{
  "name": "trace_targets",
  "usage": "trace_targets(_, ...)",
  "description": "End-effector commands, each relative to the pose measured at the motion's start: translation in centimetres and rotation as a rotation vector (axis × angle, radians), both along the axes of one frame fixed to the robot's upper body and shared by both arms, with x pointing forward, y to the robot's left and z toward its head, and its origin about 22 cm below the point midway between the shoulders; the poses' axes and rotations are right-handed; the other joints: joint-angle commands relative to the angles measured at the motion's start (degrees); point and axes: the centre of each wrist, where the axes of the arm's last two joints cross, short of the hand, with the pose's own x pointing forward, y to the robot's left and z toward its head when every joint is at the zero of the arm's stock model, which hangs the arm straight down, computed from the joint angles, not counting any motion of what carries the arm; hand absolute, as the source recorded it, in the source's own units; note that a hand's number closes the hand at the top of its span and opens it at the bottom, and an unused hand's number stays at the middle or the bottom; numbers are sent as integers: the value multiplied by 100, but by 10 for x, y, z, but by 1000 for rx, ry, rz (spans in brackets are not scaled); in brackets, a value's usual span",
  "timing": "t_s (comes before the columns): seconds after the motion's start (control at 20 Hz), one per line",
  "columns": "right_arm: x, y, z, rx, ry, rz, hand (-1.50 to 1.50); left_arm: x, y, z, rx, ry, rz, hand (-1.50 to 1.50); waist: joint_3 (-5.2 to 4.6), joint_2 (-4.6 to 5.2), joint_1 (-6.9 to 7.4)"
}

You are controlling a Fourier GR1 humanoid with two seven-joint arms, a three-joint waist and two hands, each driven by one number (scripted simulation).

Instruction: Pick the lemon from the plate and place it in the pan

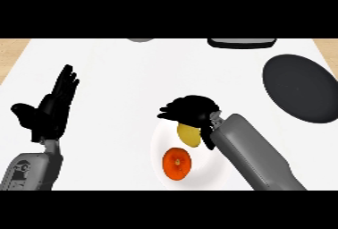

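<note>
A yellow lemon [188,135] lies on a white plate [213,169] near the counter's front, with an orange-red fruit [176,163] just in front of it. My right hand [190,110] hangs over the lemon's far end, fingers stretched out to the left above its top, which they hide. The dark round pan [300,87] sits at the far right, apart from the plate. My left hand [51,109] rests open at the left, fingers up.
A black object [242,43] lies at the counter's back edge, right of centre. A grey round thing [140,40] shows at the back middle. Wooden floor shows beyond the counter's left and right corners.
</note>
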Motion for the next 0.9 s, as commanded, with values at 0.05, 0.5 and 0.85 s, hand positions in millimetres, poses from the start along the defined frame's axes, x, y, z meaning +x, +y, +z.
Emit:
trace_targets(0.05, 0, 5, 0, -45, 9, 5, -150, 2, -25, 4, -6, -3, -6, 0, 0, -6, -17)
trace_targets(0.5, 8, 1, -29, -70, 101, 115, 150, -1, -4, 9, 21, -15, 1, 0, 2, -5, 23)
trace_targets(0.85, 4, 29, -33, -26, 32, 150, 150, 0, 6, -5, 1, 10, 2, 0, 0, 1, 9)
